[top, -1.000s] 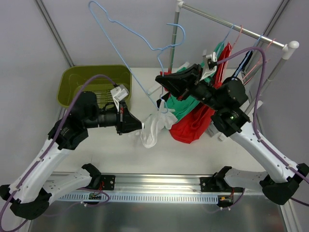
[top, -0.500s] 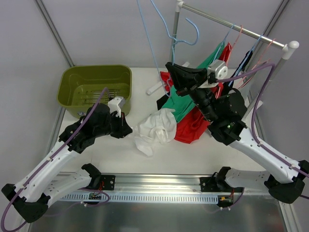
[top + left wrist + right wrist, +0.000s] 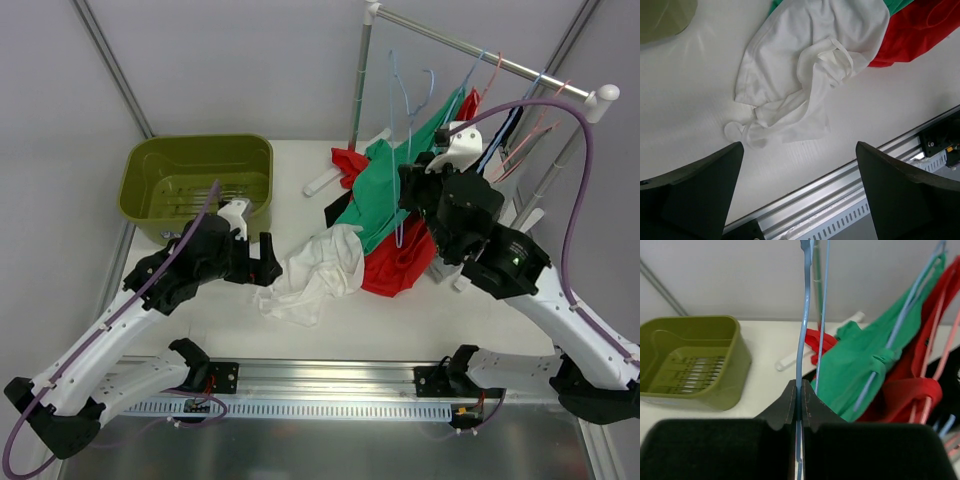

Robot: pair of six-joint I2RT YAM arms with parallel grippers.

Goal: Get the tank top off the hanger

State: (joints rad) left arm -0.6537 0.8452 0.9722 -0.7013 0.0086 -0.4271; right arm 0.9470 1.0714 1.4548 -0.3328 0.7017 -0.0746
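The white tank top lies crumpled on the table, off the hanger, its upper edge against the red and green clothes. In the left wrist view the tank top spreads just beyond my left gripper. That left gripper is open and holds nothing, a little to the left of the cloth. The bare light-blue wire hanger stands upright near the rack. My right gripper is shut on it. The right wrist view shows the hanger wire pinched in my right gripper.
An olive green basket sits at the back left. The clothes rack at the back right carries a green garment, a red one and more hangers. A metal rail runs along the near table edge.
My left gripper has opened and let go of the tank top, which now rests on the table. The right gripper has swung the empty hanger rightward and upright, toward the rack.
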